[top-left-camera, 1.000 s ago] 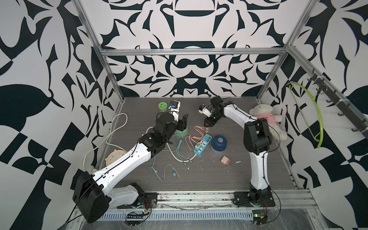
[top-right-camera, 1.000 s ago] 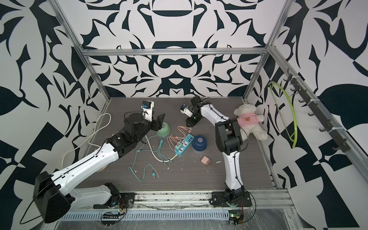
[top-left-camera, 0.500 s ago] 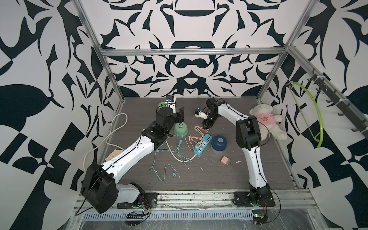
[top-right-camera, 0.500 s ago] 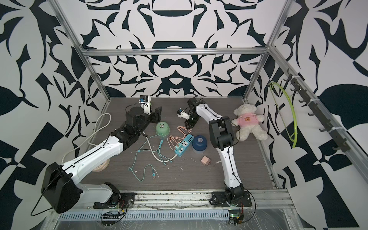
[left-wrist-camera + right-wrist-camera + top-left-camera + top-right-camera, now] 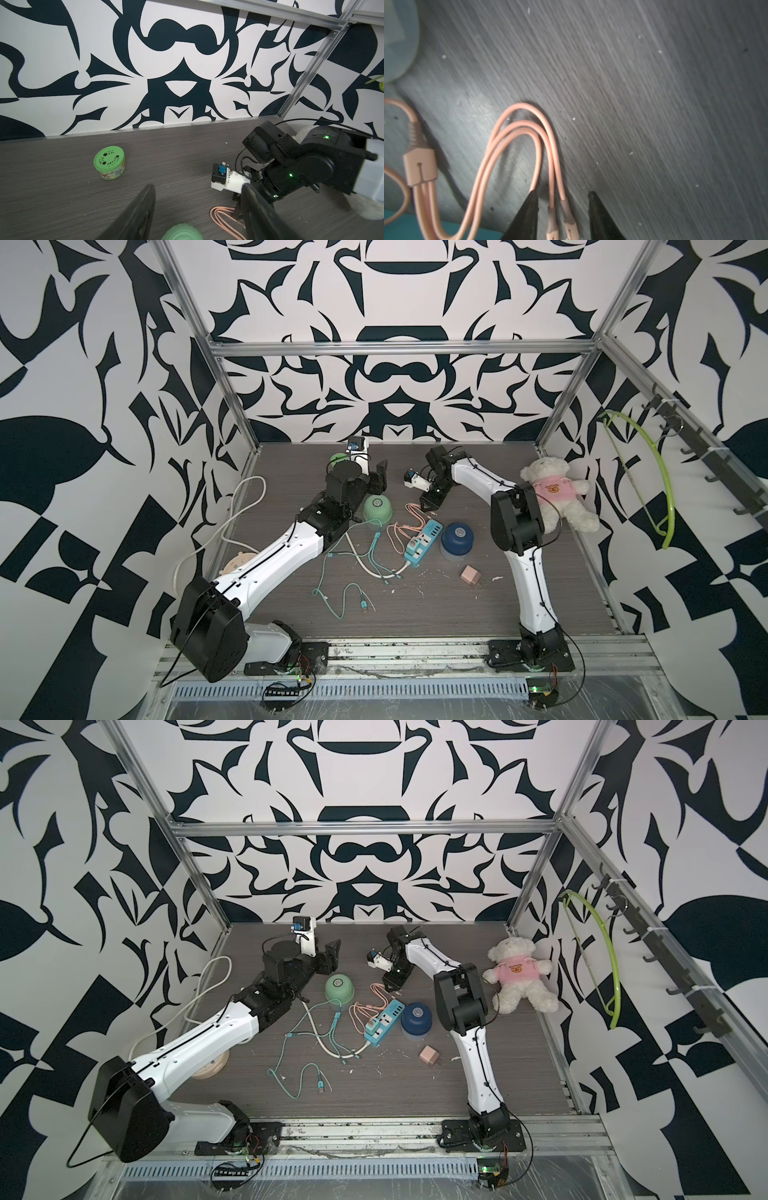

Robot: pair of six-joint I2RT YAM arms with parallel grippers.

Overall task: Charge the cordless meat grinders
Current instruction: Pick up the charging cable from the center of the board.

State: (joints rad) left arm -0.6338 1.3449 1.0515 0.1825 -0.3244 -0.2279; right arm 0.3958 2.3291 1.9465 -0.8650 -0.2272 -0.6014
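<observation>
The mint green grinder [image 5: 377,508] [image 5: 340,988] stands upright on the table, and its dome top [image 5: 182,231] shows just below my left gripper. My left gripper [image 5: 377,479] [image 5: 198,187] hangs open a little behind and above it, holding nothing. The dark blue grinder [image 5: 457,537] [image 5: 417,1018] stands right of the blue power strip [image 5: 424,545]. My right gripper [image 5: 428,506] [image 5: 562,193] is open and low over the table. Its jaws straddle two plug ends [image 5: 560,214] of the pink cable [image 5: 405,522] without pinching them.
A bright green lidded jar [image 5: 109,162] sits near the back wall. Teal and white cables [image 5: 345,568] sprawl left of the power strip. A pink charger cube [image 5: 471,574] lies front right. A teddy bear [image 5: 555,493] rests at the right edge.
My left gripper has drawn back from around the mint green grinder toward the back wall, leaving it standing free. My right gripper has come down onto the pink cable's loop.
</observation>
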